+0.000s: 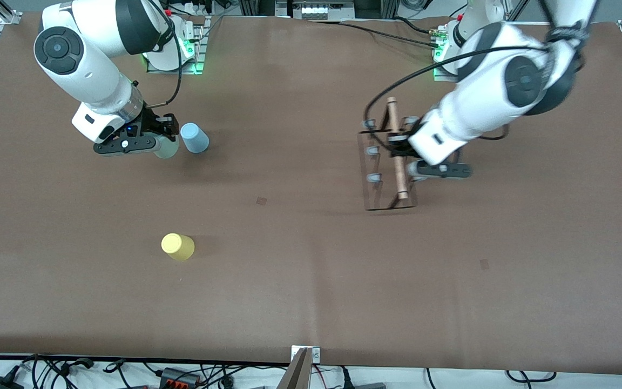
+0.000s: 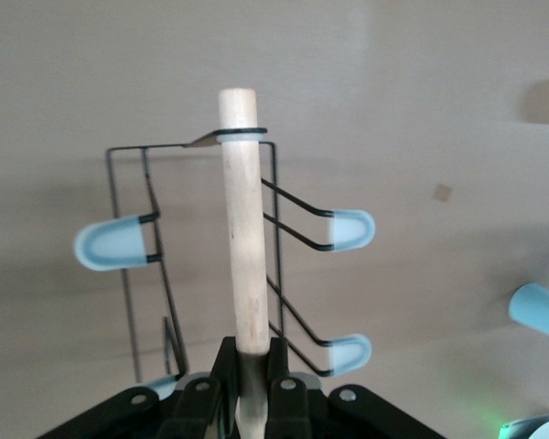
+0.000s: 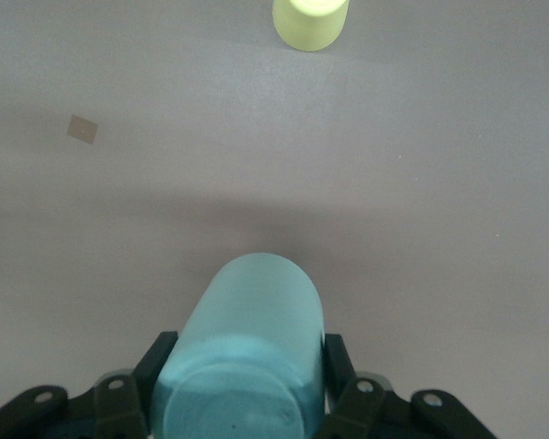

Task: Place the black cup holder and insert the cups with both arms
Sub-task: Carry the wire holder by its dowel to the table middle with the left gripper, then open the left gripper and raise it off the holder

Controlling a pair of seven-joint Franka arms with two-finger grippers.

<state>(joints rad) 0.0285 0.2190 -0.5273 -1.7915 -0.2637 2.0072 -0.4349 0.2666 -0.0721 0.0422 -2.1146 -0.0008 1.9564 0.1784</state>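
The black cup holder [image 1: 389, 162] hangs from my left gripper above the table, its wooden rod [image 1: 397, 156] along the top and pale-tipped pegs [image 2: 350, 229] sticking out. My left gripper [image 1: 400, 154] is shut on the rod [image 2: 242, 229], also seen in the left wrist view [image 2: 253, 352]. My right gripper [image 1: 164, 139] is shut on the pale grey-green cup [image 1: 167, 149], which fills the right wrist view [image 3: 256, 311] between the fingers [image 3: 337, 357]. The light blue cup [image 1: 195, 138] stands right beside it. The yellow cup [image 1: 177, 246] lies nearer the front camera, also in the right wrist view [image 3: 309, 20].
The brown table cover [image 1: 311, 270] has a small tape mark [image 1: 261, 200] at mid table and another [image 1: 484, 263] toward the left arm's end. Cables and a bracket [image 1: 303, 367] run along the table's near edge.
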